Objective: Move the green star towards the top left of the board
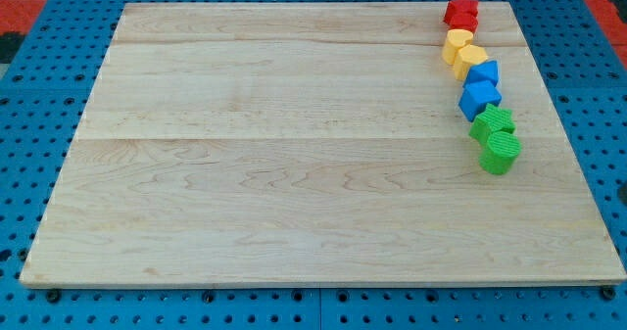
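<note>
The small green star-shaped block [492, 121] sits at the right side of the pale wooden desk [294, 173], touching a green ribbed cylinder block [501, 153] below it and a blue block [479, 99] above. My tip is not in view, so its state cannot be told. The star looks light, rigid and likely to slide easily; pushing its right face should send it up-left.
</note>
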Robot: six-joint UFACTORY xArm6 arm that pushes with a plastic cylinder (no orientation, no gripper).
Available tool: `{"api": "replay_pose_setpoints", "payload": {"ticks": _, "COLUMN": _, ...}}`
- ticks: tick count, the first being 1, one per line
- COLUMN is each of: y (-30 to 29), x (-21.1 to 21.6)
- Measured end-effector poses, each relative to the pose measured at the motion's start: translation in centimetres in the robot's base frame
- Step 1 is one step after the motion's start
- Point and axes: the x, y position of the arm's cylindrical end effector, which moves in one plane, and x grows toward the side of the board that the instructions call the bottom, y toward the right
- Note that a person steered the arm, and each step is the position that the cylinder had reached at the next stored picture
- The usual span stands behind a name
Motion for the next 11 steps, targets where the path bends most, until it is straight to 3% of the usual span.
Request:
{"api": "replay_pose_setpoints", "payload": {"ticks": 1, "y": 0.0, "x": -4.0}}
{"api": "replay_pose_setpoints", "payload": {"ticks": 3, "y": -2.5, "x": -8.2}}
{"api": "replay_pose_setpoints", "payload": {"ticks": 6, "y": -23.1, "x": -8.3}}
{"api": "replay_pose_setpoints", "payload": {"ticks": 8, "y": -36.4, "x": -11.4}}
{"api": "replay_pose_setpoints", "payload": {"ticks": 9, "y": -38.9, "x": -12.6}}
{"api": "replay_pose_setpoints", "payload": {"ticks": 10, "y": -38.2, "x": -10.9}}
{"api": "replay_pose_setpoints", "payload": {"ticks": 11, "y": -37.9, "x": -13.4}}
